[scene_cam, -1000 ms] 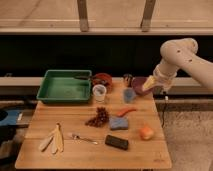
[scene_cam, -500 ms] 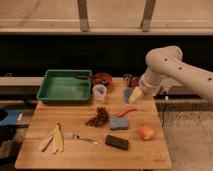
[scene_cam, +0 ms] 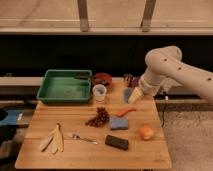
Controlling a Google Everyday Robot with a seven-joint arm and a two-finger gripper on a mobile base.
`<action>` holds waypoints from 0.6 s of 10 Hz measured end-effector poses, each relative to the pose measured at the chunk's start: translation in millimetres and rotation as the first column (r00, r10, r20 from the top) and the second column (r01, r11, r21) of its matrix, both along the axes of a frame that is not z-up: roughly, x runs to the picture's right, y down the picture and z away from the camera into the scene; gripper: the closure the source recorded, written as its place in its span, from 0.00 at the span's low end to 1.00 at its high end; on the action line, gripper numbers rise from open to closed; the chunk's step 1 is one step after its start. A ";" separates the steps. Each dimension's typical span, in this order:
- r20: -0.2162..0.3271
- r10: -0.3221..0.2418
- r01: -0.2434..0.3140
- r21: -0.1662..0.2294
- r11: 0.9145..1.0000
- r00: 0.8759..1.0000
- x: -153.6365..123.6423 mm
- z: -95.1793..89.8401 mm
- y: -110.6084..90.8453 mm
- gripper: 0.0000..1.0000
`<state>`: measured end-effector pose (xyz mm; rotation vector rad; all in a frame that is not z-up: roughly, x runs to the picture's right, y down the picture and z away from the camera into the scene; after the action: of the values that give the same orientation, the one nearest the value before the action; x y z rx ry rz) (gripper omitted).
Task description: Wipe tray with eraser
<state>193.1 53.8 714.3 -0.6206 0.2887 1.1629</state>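
The green tray (scene_cam: 65, 86) sits at the back left of the wooden table (scene_cam: 75, 120). The dark eraser (scene_cam: 116, 142) lies flat near the table's front edge, right of centre. My gripper (scene_cam: 133, 98) hangs at the end of the white arm (scene_cam: 170, 67), over the back right of the table. It is above and behind the blue sponge pad (scene_cam: 119, 123), well away from both the eraser and the tray.
A dark-red bowl (scene_cam: 102, 79) and a white cup (scene_cam: 100, 92) stand right of the tray. Grapes (scene_cam: 98, 118), a carrot (scene_cam: 126, 111), an orange fruit (scene_cam: 146, 132), a banana peel (scene_cam: 54, 140) and a fork (scene_cam: 82, 138) lie on the table. A blue cup (scene_cam: 127, 93) stands by the gripper.
The arm has swung left, bringing the gripper from the table's right edge to over the blue cup and carrot. The objects on the table have not moved.
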 end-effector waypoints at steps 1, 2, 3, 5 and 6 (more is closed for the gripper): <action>0.013 -0.023 0.023 -0.011 1.000 1.000 -8.2 -0.8 8.5 0.20; 0.037 -0.055 0.056 -0.030 0.998 0.998 -22.9 -1.7 27.0 0.20; 0.052 -0.076 0.079 -0.046 0.996 0.996 -31.9 -1.6 44.2 0.20; 0.079 -0.113 0.119 -0.076 0.990 0.990 -51.1 -2.7 73.8 0.20; 0.091 -0.135 0.143 -0.088 0.986 0.987 -60.9 -4.5 85.5 0.20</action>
<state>132.2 139.2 709.8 -0.7193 0.3105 0.9902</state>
